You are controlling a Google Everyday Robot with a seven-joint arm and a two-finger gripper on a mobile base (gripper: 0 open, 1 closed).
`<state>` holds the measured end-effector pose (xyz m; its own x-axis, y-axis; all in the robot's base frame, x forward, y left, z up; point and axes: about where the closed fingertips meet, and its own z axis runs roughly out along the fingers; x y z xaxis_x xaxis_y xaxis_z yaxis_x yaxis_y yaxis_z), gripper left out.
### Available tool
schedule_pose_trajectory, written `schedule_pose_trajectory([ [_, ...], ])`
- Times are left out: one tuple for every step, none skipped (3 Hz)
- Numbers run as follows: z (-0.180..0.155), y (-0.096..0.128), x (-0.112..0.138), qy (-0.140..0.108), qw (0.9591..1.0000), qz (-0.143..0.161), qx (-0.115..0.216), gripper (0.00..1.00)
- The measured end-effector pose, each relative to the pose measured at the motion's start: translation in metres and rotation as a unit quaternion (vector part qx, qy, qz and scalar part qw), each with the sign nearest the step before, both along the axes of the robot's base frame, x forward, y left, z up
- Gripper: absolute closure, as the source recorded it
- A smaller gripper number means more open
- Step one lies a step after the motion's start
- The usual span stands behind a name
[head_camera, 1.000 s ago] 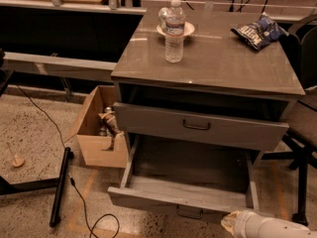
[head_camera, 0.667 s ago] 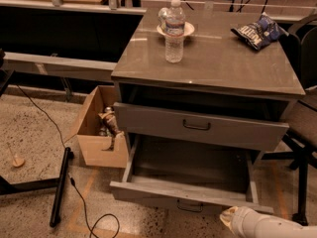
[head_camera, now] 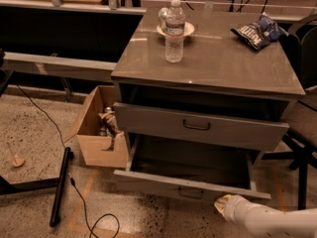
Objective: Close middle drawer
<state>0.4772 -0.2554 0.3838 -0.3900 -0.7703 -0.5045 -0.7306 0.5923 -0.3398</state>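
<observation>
The middle drawer (head_camera: 158, 181) of the grey cabinet is pulled far out, showing its empty dark inside. It has a low flat front panel with a small dark wire handle (head_camera: 190, 193) at its centre. My gripper (head_camera: 223, 205) is at the end of the white arm that comes in from the bottom right. Its pale tip is against the drawer's front panel, just right of the handle. The drawer with the taller front (head_camera: 198, 127) above is slightly open.
On the cabinet top stand a water bottle (head_camera: 174, 33), a white bowl (head_camera: 189, 29) and a blue chip bag (head_camera: 256, 31). An open cardboard box (head_camera: 99, 150) sits left of the cabinet. A black bar (head_camera: 59, 185) and cable lie on the floor. A chair (head_camera: 303, 128) is at right.
The arm has moved down and forward against the middle drawer's front. The drawer's front panel has slid back a little toward the cabinet.
</observation>
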Motion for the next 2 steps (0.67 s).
schedule_pose_trajectory([
  [0.002,-0.009,0.029,-0.022,0.9996,0.002,-0.018,1.00],
  [0.011,-0.027,0.051,-0.041,0.9983,0.004,-0.042,1.00],
])
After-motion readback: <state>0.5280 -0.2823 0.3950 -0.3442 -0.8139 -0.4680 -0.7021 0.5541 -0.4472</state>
